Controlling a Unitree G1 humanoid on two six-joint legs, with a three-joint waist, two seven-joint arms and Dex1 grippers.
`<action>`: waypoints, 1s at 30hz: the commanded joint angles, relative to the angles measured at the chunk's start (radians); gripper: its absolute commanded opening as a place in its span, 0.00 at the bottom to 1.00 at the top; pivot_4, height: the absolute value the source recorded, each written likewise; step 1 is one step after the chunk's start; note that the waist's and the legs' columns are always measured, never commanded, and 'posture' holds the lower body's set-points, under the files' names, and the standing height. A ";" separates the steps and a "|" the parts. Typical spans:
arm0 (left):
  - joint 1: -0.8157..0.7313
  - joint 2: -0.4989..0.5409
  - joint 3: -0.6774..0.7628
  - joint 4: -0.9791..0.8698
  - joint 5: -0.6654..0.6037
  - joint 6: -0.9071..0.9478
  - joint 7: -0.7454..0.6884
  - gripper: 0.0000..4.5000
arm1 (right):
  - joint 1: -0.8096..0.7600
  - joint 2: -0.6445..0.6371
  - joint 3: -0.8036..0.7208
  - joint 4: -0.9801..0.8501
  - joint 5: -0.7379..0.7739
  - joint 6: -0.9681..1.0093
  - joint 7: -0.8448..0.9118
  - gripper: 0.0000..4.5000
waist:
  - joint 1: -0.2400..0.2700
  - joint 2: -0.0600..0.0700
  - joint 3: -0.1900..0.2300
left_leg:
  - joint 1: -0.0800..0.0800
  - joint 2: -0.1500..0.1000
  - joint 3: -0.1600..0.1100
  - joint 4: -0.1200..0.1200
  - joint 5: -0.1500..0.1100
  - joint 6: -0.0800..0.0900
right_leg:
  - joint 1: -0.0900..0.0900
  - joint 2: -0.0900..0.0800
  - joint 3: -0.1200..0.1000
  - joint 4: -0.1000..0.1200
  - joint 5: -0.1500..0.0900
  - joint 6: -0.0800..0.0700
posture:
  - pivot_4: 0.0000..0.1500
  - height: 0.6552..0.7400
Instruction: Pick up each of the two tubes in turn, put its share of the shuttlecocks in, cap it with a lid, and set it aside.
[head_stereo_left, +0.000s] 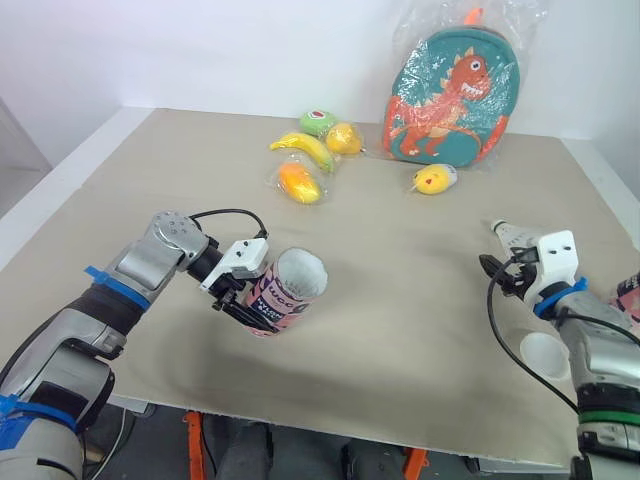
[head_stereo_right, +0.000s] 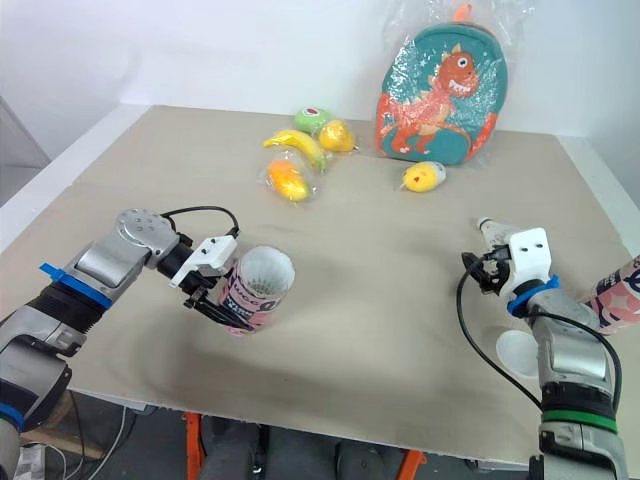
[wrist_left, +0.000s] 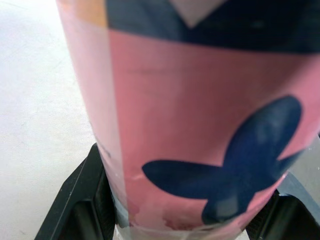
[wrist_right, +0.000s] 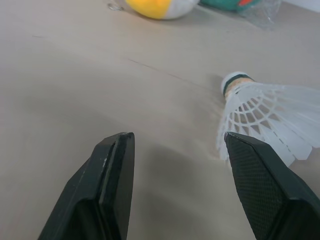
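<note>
My left gripper (head_stereo_left: 243, 297) is shut on a pink tube (head_stereo_left: 284, 288) with blue butterfly prints, held tilted above the table with its open white mouth facing up and right. In the left wrist view the tube (wrist_left: 200, 125) sits between both black fingers (wrist_left: 80, 210). At the right, my right gripper (head_stereo_left: 500, 272) is open and low over the table. A white shuttlecock (wrist_right: 265, 117) lies on its side just beyond one fingertip, outside the gap. A white round lid (head_stereo_left: 545, 355) lies beside my right forearm. A second pink tube (head_stereo_right: 615, 295) pokes in at the right edge.
At the back stands a teal dinosaur backpack (head_stereo_left: 452, 95) in plastic wrap. Near it lie a banana (head_stereo_left: 303, 148), a green fruit (head_stereo_left: 318, 121), a yellow fruit (head_stereo_left: 344, 138), an orange fruit (head_stereo_left: 299, 183) and a yellow chick toy (head_stereo_left: 434, 179). The table's front edge (head_stereo_left: 330, 425) is close.
</note>
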 joint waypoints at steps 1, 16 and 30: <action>0.029 -0.023 -0.011 -0.030 0.017 0.018 0.002 0.60 | -0.069 -0.032 0.003 0.100 -0.039 -0.050 -0.030 0.69 | 0.000 0.000 0.000 | 0.000 0.000 0.000 0.000 0.000 0.000 | 0.000 0.000 0.000 0.000 0.000 0.000 | 1.00 0.88; 0.041 -0.028 0.016 -0.052 0.029 0.040 0.002 0.60 | -0.361 -0.039 0.087 0.513 -0.145 -0.195 -0.061 0.42 | -0.001 0.001 0.000 | 0.000 -0.002 -0.001 0.000 0.000 0.000 | 0.001 0.000 0.002 0.000 0.001 0.000 | 1.00 0.88; 0.047 -0.024 0.025 -0.061 0.036 0.047 0.002 0.60 | -0.098 -0.067 0.145 -0.301 0.092 -0.028 0.321 0.02 | 0.001 0.003 0.001 | -0.001 -0.002 -0.003 -0.001 0.000 0.001 | 0.000 0.000 0.001 0.001 0.000 0.000 | 1.00 0.88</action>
